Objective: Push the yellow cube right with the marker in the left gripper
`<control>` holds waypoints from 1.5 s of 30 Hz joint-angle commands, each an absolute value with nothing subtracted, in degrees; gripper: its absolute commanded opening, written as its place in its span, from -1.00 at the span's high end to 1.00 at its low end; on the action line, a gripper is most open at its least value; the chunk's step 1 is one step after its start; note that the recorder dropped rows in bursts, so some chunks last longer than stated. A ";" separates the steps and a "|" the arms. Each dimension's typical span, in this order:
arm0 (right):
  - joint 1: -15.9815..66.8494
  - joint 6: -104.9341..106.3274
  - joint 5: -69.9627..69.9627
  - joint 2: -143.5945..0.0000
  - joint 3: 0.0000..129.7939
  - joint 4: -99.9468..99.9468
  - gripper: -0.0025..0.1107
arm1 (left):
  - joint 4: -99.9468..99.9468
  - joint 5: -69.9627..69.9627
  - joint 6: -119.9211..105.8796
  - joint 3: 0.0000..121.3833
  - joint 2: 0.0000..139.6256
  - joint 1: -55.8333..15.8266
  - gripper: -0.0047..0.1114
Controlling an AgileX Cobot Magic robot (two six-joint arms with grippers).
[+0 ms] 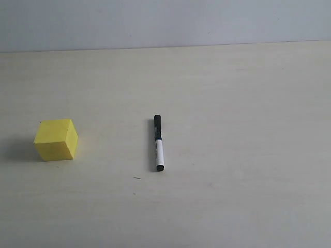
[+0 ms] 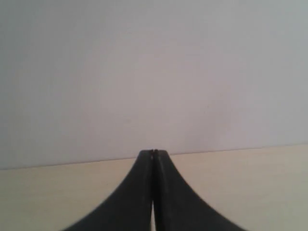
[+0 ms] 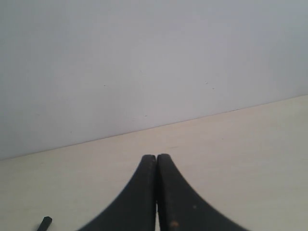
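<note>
L hand (image 2: 153, 153), R hand (image 3: 156, 156): jaws together, toward wall (image 2: 144, 72)

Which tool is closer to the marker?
Probably the right tool: its camera catches a black tip, likely the marker, near it. The left tool camera sees only table and wall.

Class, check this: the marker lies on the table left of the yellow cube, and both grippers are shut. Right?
No. The exterior view shows the marker lying right of the yellow cube, not left. The left gripper and right gripper are shut.
</note>
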State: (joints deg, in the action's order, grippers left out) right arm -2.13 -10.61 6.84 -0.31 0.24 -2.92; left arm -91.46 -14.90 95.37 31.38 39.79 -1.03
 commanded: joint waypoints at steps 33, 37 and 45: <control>-2.46 -10.60 6.29 0.00 0.00 -2.92 0.96 | -0.90 41.69 23.37 72.47 94.80 -37.23 0.92; -2.46 -10.60 6.29 0.00 0.00 -2.92 0.96 | -0.90 36.24 22.56 77.43 100.92 -41.89 0.92; -2.46 -10.60 6.29 0.00 0.00 -2.92 0.96 | -0.62 30.63 23.36 78.25 104.87 -45.48 0.92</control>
